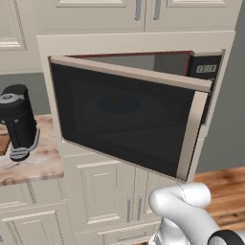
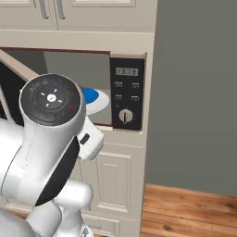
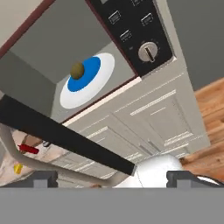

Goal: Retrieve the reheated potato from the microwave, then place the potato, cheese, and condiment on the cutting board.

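Viewing the large beige-framed microwave (image 1: 129,115) with its dark glass door swung open, we see the small olive-brown oval potato (image 3: 77,70) inside on a white plate with a blue centre (image 3: 87,81). Outside the microwave, the two-finger gripper (image 3: 113,178) holds nothing, fingers spread wide.

Even flat rendered light, soft faint shadows, no glare, sharp throughout

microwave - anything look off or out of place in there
Nothing stands out. The microwave door hangs partly open, and the potato sits whole on the blue-centred white plate inside, slightly off the plate's middle. No spill or damage shows.
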